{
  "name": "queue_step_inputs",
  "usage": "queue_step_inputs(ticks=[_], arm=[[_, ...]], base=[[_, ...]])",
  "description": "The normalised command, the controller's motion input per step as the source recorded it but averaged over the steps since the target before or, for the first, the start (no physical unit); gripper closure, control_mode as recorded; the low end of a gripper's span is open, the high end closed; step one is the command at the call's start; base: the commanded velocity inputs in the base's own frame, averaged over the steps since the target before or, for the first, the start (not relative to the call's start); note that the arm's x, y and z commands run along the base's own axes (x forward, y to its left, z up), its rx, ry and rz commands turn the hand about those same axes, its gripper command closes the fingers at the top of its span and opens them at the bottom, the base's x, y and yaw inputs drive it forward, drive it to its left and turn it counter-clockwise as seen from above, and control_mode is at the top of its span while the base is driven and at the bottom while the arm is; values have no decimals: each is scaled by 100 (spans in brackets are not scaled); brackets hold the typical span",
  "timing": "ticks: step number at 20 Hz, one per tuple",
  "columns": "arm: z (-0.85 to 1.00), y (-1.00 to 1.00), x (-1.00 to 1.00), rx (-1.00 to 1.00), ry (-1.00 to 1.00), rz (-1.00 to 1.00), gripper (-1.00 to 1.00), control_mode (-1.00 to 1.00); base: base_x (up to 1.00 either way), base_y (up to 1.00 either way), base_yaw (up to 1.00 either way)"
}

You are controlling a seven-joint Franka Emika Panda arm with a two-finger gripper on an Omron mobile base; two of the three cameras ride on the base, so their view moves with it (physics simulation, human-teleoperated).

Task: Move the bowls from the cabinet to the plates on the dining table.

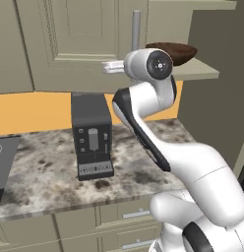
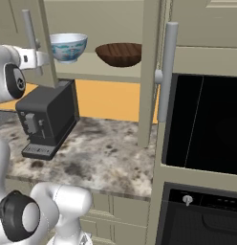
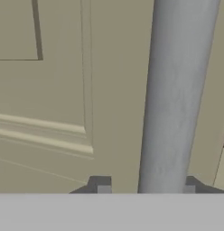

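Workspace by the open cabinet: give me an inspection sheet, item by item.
Surface: speckled stone counter, bare around the machine.
Job's things: white-and-blue bowl and brown wooden bowl side by side, apart, on the cabinet shelf; cabinet door swung open.
Clutter: dark coffee machine on the counter.
Claw: claw astride the door's silver bar handle, tips either side.
Cables: nothing seen.
Surroundings: black oven at right, orange wall.

- The arm (image 1: 193, 167) is glossy white, made of thick rounded segments with smooth shells.
- Joints are capped with round dark grey discs ringed in black (image 1: 159, 64).
- A black band curves along one side of the middle segment.
- The hand (image 2: 37, 58) is a pale grey-white block.
- Two small dark grey finger tips (image 3: 101, 184) are squared, with lighter pads.
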Motion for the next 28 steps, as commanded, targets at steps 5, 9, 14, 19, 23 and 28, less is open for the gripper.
queue_step_inputs(ticks=[5, 9, 14, 19, 23, 28], arm=[[0, 90, -51, 0, -1, 0, 100, -100], [0, 95, -65, 0, -1, 0, 100, -100], [0, 91, -74, -1, -4, 0, 100, -100], [0, 87, -74, -1, -4, 0, 100, -100], [0, 86, -71, 0, -2, 0, 100, -100], [0, 83, -55, 0, 0, 0, 100, -100]], base=[[0, 0, 0], [0, 0, 0], [0, 0, 0], [0, 0, 0], [0, 0, 0], [0, 0, 0]])
